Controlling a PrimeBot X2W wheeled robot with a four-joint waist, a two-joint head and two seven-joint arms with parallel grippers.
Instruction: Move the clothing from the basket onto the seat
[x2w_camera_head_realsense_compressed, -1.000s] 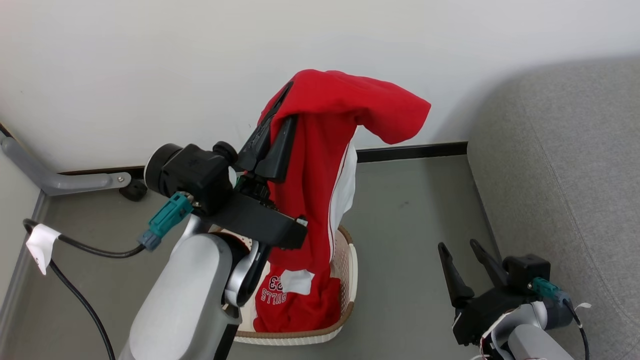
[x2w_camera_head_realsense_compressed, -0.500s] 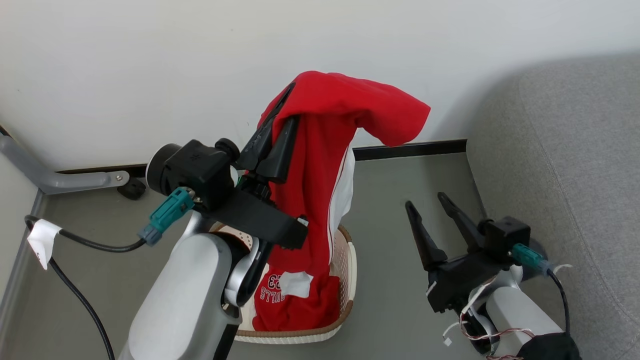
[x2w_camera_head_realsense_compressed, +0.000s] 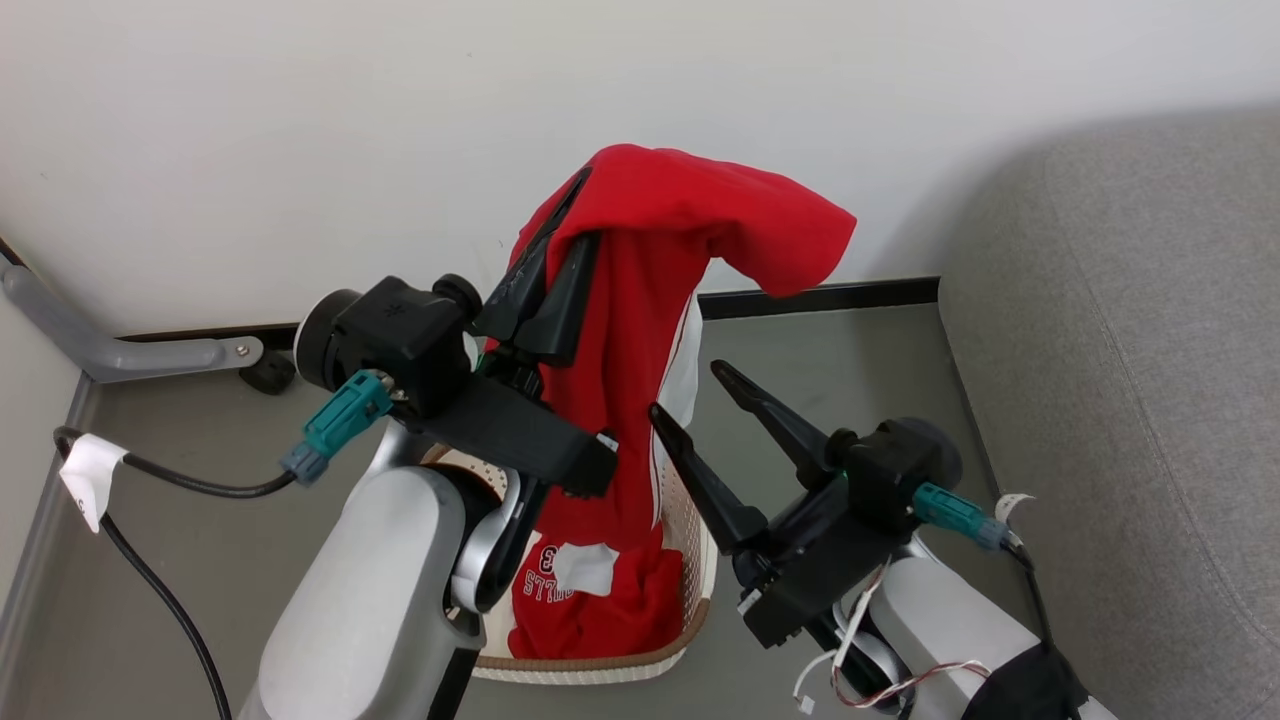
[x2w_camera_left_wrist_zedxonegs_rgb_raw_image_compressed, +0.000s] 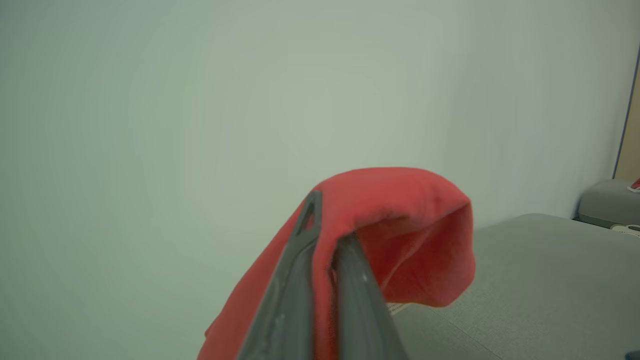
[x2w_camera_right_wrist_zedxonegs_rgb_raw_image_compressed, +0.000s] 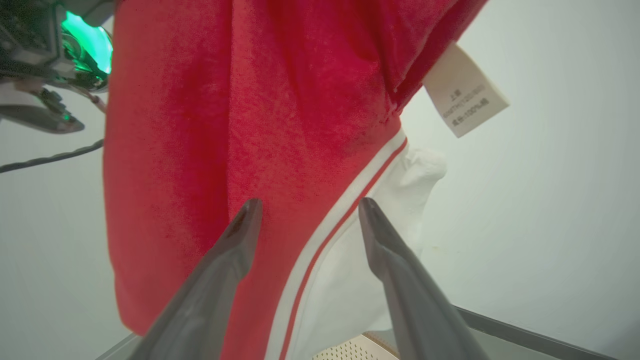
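Black cable (x2w_camera_head_realsense_compressed: 150, 480) with a white tag hangs from the left gripper's camera at nine o'clock of the head view.

Toward centre, the left gripper (x2w_camera_head_realsense_compressed: 588, 205) is raised toward twelve o'clock, its fingers clamped tight on a fold of the striped garment (x2w_camera_head_realsense_compressed: 640, 300). The left wrist view confirms this: the left gripper (x2w_camera_left_wrist_zedxonegs_rgb_raw_image_compressed: 327, 220) has red cloth (x2w_camera_left_wrist_zedxonegs_rgb_raw_image_compressed: 400, 215) pinched between its fingers and draped over their tips.

The striped garment hangs from that grip toward six o'clock, white panel and thin stripe on its right side, lower end reaching into the basket (x2w_camera_head_realsense_compressed: 620, 668). The basket stands on the floor at six o'clock, partly behind the left forearm. The printed garment (x2w_camera_head_realsense_compressed: 600, 610) lies crumpled inside it.

At four o'clock, the right gripper (x2w_camera_head_realsense_compressed: 685, 388) has its fingers spread wide and grasps nothing; its tips point toward eleven o'clock. In the right wrist view the right gripper (x2w_camera_right_wrist_zedxonegs_rgb_raw_image_compressed: 309, 201) frames the striped edge (x2w_camera_right_wrist_zedxonegs_rgb_raw_image_compressed: 250, 100); contact cannot be determined. A white care label (x2w_camera_right_wrist_zedxonegs_rgb_raw_image_compressed: 465, 97) shows at one o'clock.

The grey seat (x2w_camera_head_realsense_compressed: 1130, 330) occupies three o'clock, apart from both garments.
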